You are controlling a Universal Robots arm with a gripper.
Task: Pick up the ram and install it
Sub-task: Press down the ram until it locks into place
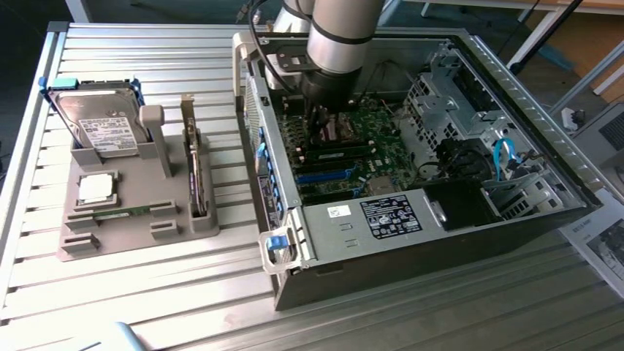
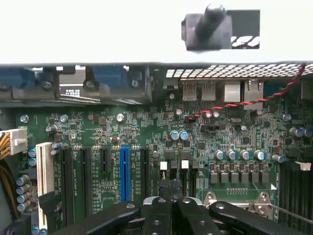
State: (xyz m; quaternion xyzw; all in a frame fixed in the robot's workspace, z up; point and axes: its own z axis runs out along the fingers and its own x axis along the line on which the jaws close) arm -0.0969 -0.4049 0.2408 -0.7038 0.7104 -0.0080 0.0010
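In the exterior view the gripper (image 1: 326,117) hangs inside the computer case (image 1: 546,139), far from the ram (image 1: 125,212), a thin green stick lying in the grey holder (image 1: 88,245).

In the wrist view its fingers (image 2: 161,210) are together and empty above the motherboard (image 2: 146,132); going lower could hit the parts.
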